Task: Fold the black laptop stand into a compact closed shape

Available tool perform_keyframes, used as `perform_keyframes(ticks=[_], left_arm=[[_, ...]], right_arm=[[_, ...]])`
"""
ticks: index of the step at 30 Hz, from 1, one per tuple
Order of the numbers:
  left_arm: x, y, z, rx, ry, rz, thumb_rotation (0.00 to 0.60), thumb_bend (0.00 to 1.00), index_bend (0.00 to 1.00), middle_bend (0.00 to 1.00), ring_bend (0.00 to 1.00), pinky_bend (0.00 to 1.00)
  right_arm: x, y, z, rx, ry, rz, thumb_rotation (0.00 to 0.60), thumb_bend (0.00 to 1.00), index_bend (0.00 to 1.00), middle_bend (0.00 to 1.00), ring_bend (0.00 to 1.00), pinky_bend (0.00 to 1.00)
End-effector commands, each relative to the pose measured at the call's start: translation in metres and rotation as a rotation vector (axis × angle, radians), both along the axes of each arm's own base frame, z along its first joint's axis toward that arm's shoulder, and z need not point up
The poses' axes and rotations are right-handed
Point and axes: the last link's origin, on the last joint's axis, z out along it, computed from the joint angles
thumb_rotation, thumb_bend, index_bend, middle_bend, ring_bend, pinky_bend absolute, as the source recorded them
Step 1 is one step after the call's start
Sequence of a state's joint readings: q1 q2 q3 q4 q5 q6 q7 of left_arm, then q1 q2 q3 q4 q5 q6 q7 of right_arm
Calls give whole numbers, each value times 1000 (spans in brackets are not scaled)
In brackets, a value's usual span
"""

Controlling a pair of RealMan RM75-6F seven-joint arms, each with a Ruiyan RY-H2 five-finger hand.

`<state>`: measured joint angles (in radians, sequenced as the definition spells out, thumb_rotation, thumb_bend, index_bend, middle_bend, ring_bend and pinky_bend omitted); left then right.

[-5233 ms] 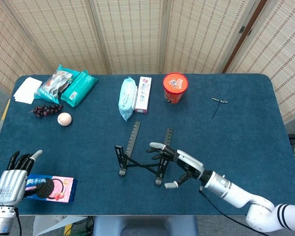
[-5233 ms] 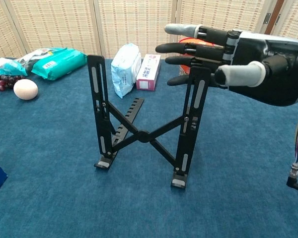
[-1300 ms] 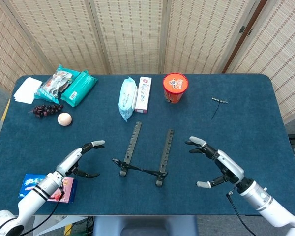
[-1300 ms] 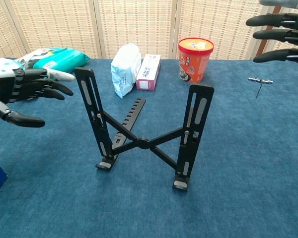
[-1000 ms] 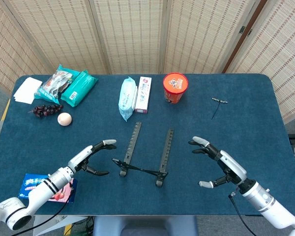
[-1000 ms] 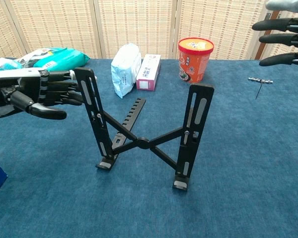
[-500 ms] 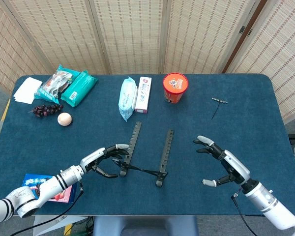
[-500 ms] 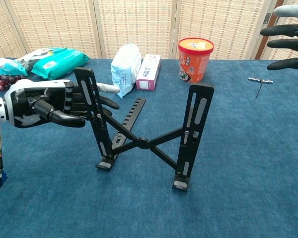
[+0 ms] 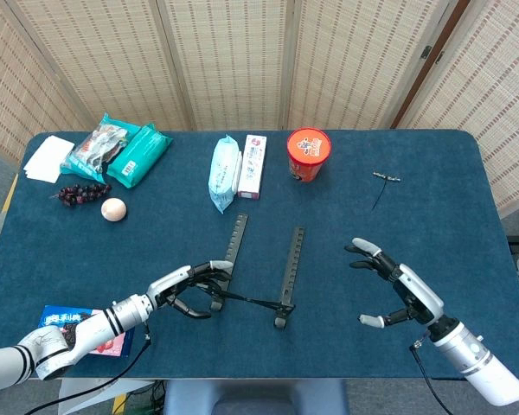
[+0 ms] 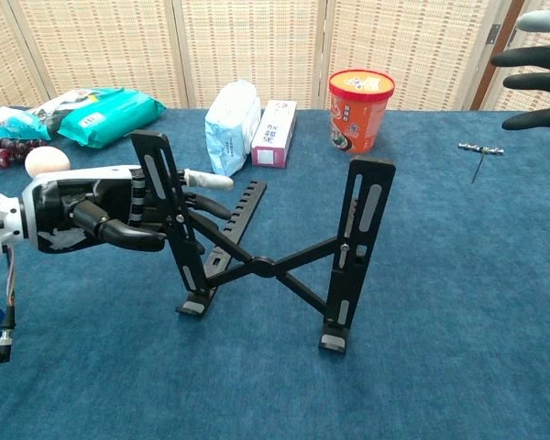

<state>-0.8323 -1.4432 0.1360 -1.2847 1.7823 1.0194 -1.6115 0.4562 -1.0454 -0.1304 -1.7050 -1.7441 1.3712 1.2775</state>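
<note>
The laptop stand stands open at the middle of the table, near the front edge, its two uprights apart and joined by crossed bars. The left hand wraps around the left upright, fingers behind it and thumb in front; it appears to hold that upright. The right hand hangs well to the right of the stand, fingers spread, holding nothing.

Step in hand: securing the left upright before folding. The next move probably calls for the right hand to take the right upright, then both hands press the uprights together until the crossed bars collapse.
</note>
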Motion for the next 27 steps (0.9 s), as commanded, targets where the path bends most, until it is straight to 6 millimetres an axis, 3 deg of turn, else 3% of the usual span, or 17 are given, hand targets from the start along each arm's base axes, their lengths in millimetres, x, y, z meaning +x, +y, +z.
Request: perform_keyframes(ticks=[1,17,27], left_arm=[[0,0,-1,-5,2,0,600,139,110,222,174,244],[1,5,5,32,3,6,600,139,109,225,174,265],[-7,4,30,216,81,17,600,139,109,225,171,197]], right_arm=[[0,0,-1,2,-1,1,600,13,0,123,0,176],[0,0,-5,2,15,19,600,13,0,123,0,176],[23,0,-31,31,181,124,600,43,0,114,0,176]])
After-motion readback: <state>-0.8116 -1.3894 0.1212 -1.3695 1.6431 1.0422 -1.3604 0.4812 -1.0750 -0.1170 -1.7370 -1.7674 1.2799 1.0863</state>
